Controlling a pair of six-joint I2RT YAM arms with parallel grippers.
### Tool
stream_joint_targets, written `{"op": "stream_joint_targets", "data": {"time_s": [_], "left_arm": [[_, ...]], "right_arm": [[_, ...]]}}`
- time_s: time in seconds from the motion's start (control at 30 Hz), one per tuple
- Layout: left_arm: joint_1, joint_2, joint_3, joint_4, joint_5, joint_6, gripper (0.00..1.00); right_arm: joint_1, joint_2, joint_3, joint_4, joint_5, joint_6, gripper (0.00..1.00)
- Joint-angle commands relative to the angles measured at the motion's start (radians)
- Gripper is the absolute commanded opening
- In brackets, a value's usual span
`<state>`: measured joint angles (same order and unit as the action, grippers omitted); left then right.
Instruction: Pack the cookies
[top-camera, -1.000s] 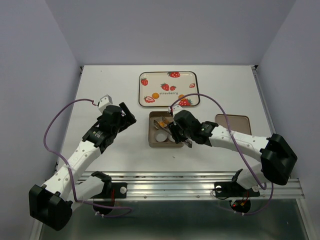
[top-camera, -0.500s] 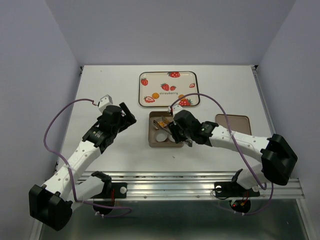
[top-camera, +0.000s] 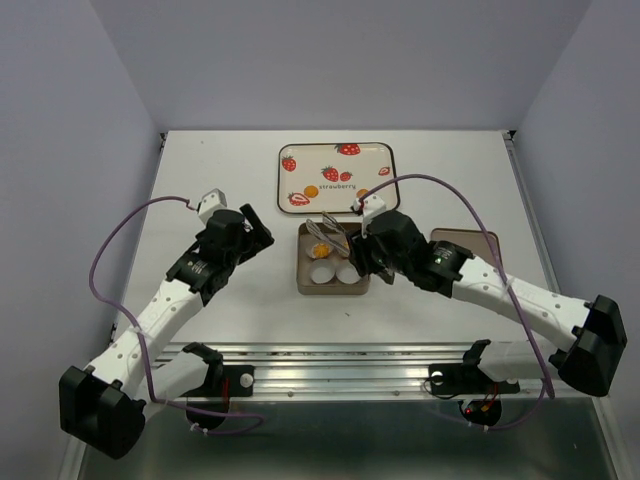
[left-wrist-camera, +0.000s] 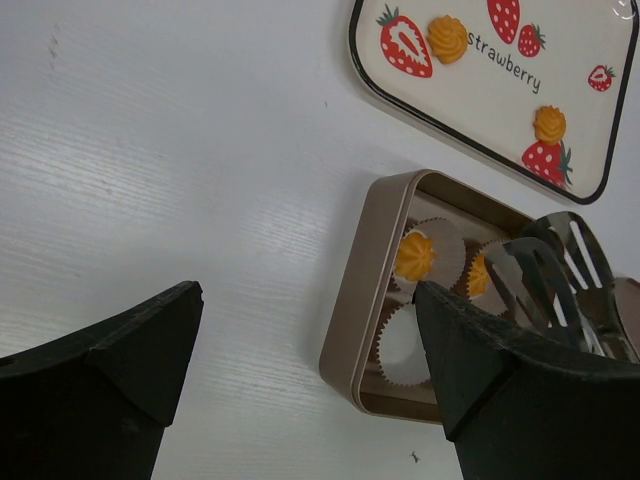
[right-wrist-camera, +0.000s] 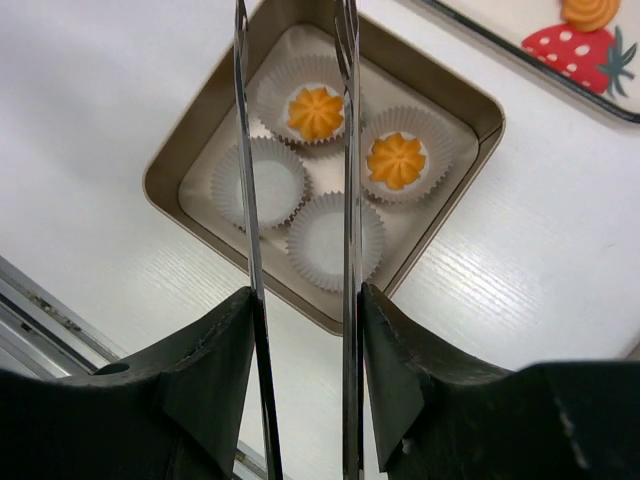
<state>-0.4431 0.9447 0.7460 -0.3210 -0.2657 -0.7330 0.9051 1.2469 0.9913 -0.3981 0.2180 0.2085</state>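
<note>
while the right gripper (right-wrist-camera: 303, 305) is clamping its jaws partway shut on the handles of the metal tongs (right-wrist-camera: 345, 150), the tong blades are standing apart w/ nothing btwn them, hanging over the tin (right-wrist-camera: 185, 120). the left gripper (left-wrist-camera: 308, 300) is idling w/ jaws spread wide, gripping nothing, above bare table (left-wrist-camera: 150, 150) left of the tin.

2 cookies (right-wrist-camera: 315, 112) are sitting in the tin's far pair of paper cups. the near pair of cups (right-wrist-camera: 255, 180) is lying empty. the other 2 cookies are waiting on the strawberry tray (left-wrist-camera: 480, 100), just beyond the tin's far side. a brown lid (top-camera: 480, 240) is lying right of the tin, partly under the right arm.

risks, imo: the blades are thin and smooth, so a cookie could be slipping out on the way over, or crumbling if squeezed hard. a blade tip dipping too low could be snagging a light paper cup and dragging it out of place. the tongs could also be twisting in the jaws.

vs 1 s ago: the right arm is pulling straight up, uncovering a cookie in the far-left cup. the left arm isn't moving.
</note>
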Motion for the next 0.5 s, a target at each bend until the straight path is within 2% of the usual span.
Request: {"op": "stream_joint_targets", "data": {"time_s": [0.0, 0.17, 0.47], "left_arm": [[0.003, 0.02, 0.029, 0.042, -0.001, 0.017, 0.99], [0.004, 0.057, 0.062, 0.054, -0.006, 0.02, 0.99], [0.003, 0.08, 0.09, 0.05, -0.032, 0.012, 0.99]], "right_arm": [[0.009, -0.047, 0.081, -0.007, 0.043, 0.0, 0.5], [-0.009, 0.005, 0.136, -0.018, 0.248, -0.008, 0.52], [-0.256, 0.203, 0.286, -0.018, 0.169, -0.007, 0.52]]}}
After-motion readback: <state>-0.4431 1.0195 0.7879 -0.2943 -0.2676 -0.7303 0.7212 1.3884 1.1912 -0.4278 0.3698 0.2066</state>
